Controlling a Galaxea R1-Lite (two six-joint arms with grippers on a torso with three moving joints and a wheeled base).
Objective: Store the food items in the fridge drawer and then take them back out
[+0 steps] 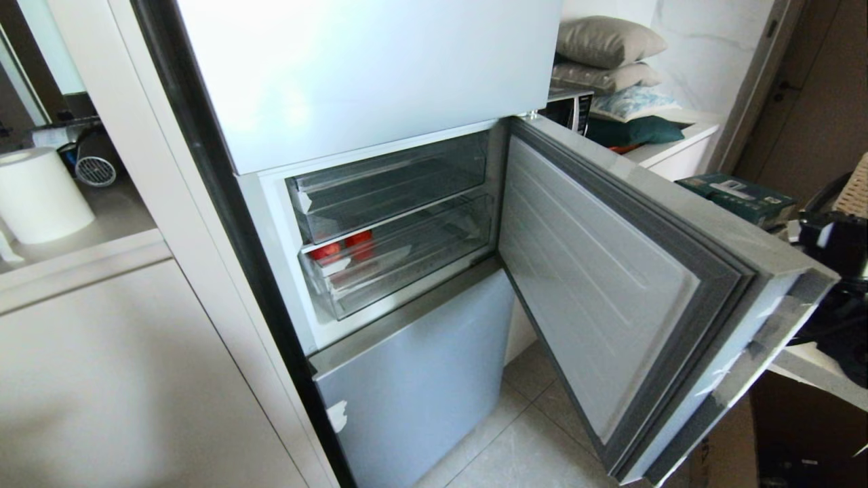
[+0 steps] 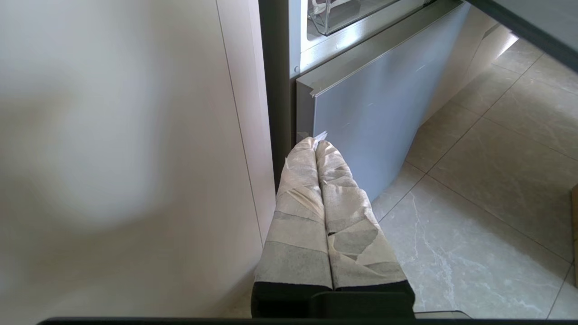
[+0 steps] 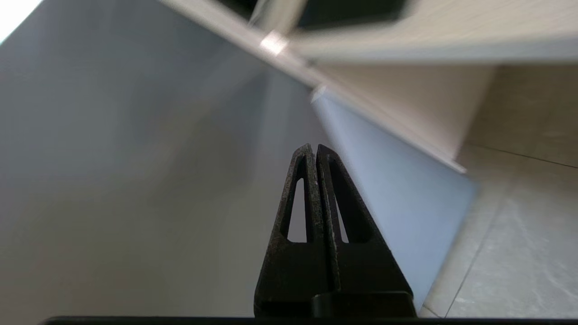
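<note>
Food items (image 1: 344, 247) sit in the fridge drawer (image 1: 407, 271), apart from both closed, empty pincers (image 3: 314, 149).

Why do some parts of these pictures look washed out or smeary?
Head view: daylight glares off the upper fridge door, washing it nearly white; the red food items show dimly through the clear fridge drawer. Left wrist view: the near cabinet wall is a soft, out-of-focus blur behind the shut left claw. Right wrist view: the background streaks with motion blur, while the shut right claw stays sharp.
</note>
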